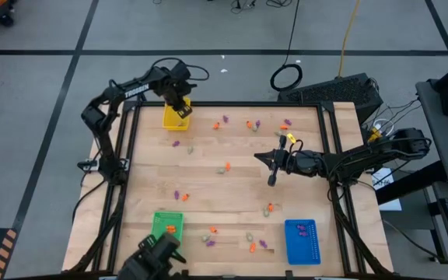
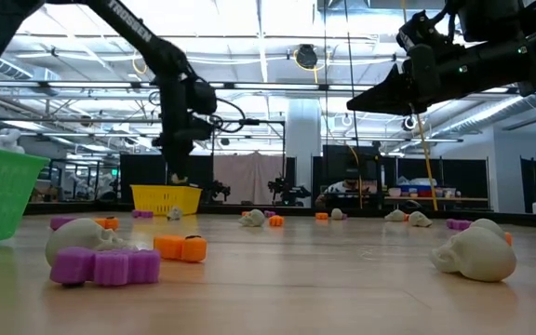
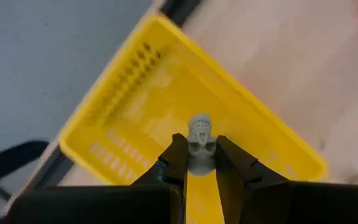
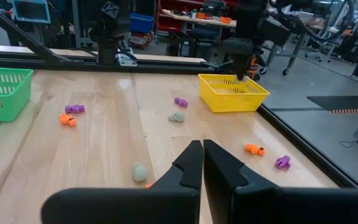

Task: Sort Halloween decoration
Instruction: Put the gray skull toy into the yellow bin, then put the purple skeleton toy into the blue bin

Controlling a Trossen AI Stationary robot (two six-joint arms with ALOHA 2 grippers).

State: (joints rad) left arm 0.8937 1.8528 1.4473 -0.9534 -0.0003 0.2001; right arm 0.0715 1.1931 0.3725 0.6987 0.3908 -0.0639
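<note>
My left gripper (image 3: 199, 158) hangs over the yellow tray (image 3: 166, 93) at the table's far left corner (image 1: 176, 117), shut on a beige-grey skull trinket (image 3: 199, 134). In the low view it points down above that tray (image 2: 177, 172). My right gripper (image 4: 202, 155) is shut and holds nothing. It hovers above the middle of the table (image 1: 261, 157), pointing toward the left side. Orange, purple and beige-grey trinkets lie scattered over the wood, such as a skull (image 2: 473, 253) and a purple piece (image 2: 110, 267). My left gripper pinches the beige-grey skull (image 3: 199, 146) between its two fingertips (image 3: 178, 152), at its lower half. The fingers come from above, pointing down. The skull is lifted clear, above the inside of the yellow tray.
A green tray (image 1: 166, 225) stands at the near left with an orange piece in it. A blue tray (image 1: 302, 241) at the near right holds purple pieces. A dark frame (image 1: 232, 103) borders the table. Bare wood lies around the table's middle (image 1: 208, 183).
</note>
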